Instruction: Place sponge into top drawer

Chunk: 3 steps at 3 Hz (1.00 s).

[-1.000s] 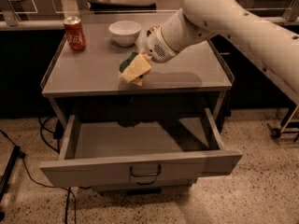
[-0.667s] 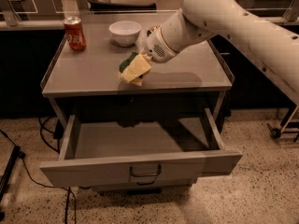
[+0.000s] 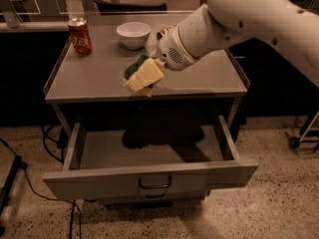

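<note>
**A:** In the camera view, where is the two-finger gripper (image 3: 143, 78)?

**B:** It hangs at the end of the thick white robot arm (image 3: 239, 14), which comes in from the upper right. It sits over the front edge of the grey metal table (image 3: 94, 78), a little left of the middle.

**A:** And the claw?

**B:** It is pinched on the sponge (image 3: 132, 67), a small dark green pad. The sponge is tilted, and I cannot tell whether it is clear of the tabletop.

**A:** Is the drawer ready?

**B:** The top drawer (image 3: 94, 183), wide, shallow and grey metal, is pulled well out below the tabletop. Its flat front panel has a small wire handle (image 3: 155, 183) at the centre. A dark shadow lies on the drawer floor near the back. The sponge is not in the drawer; it is above and behind the opening.

**A:** What else is on the table?

**B:** A red drink can (image 3: 80, 35) stands upright near the back left corner. A round white bowl (image 3: 133, 35) sits to its right, well apart from the can and just behind the gripper's wrist.

**A:** And lower down?

**B:** A second handle (image 3: 157, 195) peeks out just under the open drawer's front. Black cables (image 3: 30, 183) trail over the speckled floor (image 3: 279, 208) on the left.
</note>
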{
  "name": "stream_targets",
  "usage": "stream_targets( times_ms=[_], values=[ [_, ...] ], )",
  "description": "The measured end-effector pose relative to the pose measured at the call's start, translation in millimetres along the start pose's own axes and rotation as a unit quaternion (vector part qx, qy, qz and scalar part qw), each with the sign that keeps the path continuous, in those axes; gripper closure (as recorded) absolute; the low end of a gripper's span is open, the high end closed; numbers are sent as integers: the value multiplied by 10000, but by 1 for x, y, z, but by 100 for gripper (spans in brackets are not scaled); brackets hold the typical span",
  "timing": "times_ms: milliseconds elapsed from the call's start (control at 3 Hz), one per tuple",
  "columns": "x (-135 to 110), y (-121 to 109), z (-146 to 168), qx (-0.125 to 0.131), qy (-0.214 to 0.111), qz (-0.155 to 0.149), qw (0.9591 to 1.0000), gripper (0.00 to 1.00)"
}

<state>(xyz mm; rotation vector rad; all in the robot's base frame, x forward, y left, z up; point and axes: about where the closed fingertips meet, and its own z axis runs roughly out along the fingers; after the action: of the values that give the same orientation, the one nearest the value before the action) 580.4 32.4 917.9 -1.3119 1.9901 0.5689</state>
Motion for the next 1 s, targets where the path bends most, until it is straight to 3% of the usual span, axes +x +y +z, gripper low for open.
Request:
stream_targets(
  times_ms=[333,667,1000],
  values=[
    [20,51,-1,87,-52,-38,9999,100],
    [27,54,4,82,-46,-94,9999,100],
    [50,58,27,35,-35,-174,9998,100]
  ],
)
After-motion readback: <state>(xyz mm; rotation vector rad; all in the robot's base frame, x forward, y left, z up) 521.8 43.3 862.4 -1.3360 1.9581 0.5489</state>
